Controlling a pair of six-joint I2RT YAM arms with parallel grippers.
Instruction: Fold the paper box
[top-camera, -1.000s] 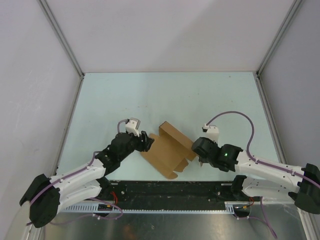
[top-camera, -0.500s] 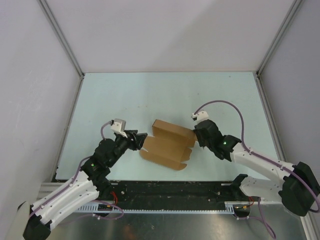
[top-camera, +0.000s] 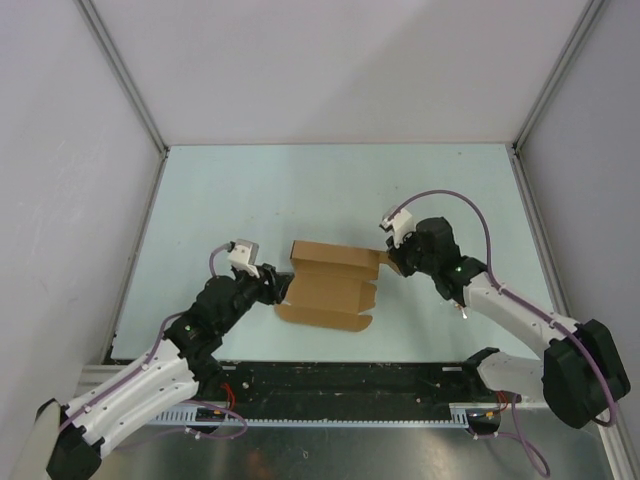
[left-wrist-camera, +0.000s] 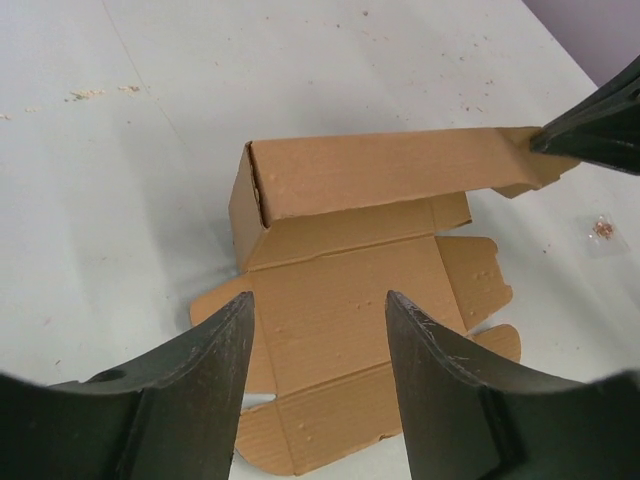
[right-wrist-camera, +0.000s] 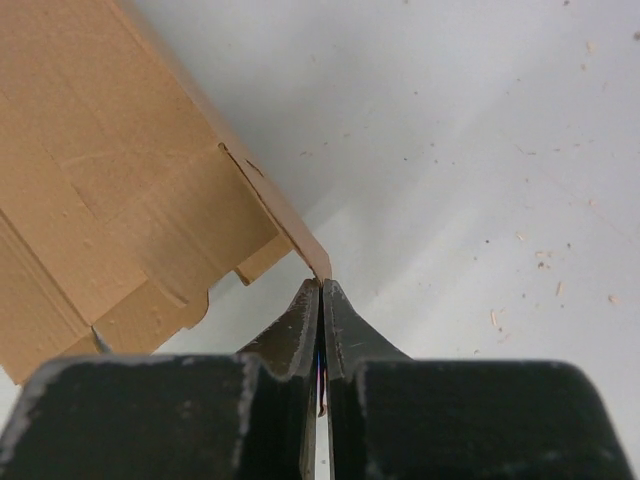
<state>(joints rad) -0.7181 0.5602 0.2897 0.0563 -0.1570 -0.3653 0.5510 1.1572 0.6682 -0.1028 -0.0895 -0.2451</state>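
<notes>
Black right fingers (right-wrist-camera: 298, 335) are pressed together, nipping the very corner of the box (top-camera: 325, 290) at the right end of its raised long wall (left-wrist-camera: 380, 172); the left fingers (left-wrist-camera: 215, 385), also black, stand moderately apart and hold nothing, hovering over the box's near left edge with flat cardboard showing between them; we see the box as brown cardboard, only partly formed; the long wall stands along the far side, a short end wall (left-wrist-camera: 243, 215) stands at its left end, and the rest lies flat on the table (top-camera: 250, 190) with its tabs spread toward the arms; from above, the box sits near the middle of the pale table, between the two wrists; small specks (right-wrist-camera: 545, 260) dot the table near the right fingers.
</notes>
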